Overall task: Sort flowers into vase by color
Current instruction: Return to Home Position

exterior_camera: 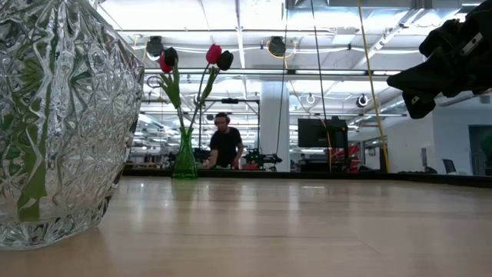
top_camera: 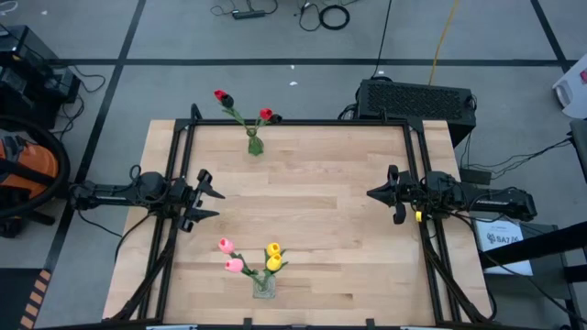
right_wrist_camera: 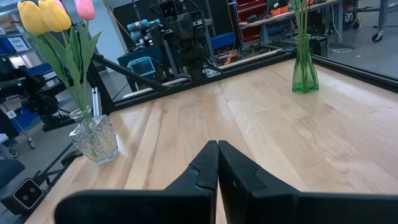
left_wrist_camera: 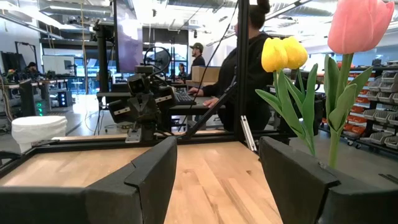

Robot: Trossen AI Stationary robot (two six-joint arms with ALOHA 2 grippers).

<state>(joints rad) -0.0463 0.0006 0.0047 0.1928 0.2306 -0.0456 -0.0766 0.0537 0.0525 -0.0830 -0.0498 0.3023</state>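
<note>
Step in hand: both arms holding still at the rest position. Sorting appears complete.

High view, upper centre: slim green glass vase (top_camera: 254,145), holding the red and maroon-black artificial tulips (top_camera: 265,115). Lower centre: clear cut-glass vase (top_camera: 264,286), holding the pink and yellow artificial tulips (top_camera: 272,257). No loose stem lies on the light wooden table (top_camera: 321,229).

Left gripper (top_camera: 217,203), left of centre: fingers part open, empty. Right gripper (top_camera: 370,193), right of centre: fingers pressed together, empty.

Next move, as judged: keep each arm where it is, well apart from both vases. No grasp required.
</note>
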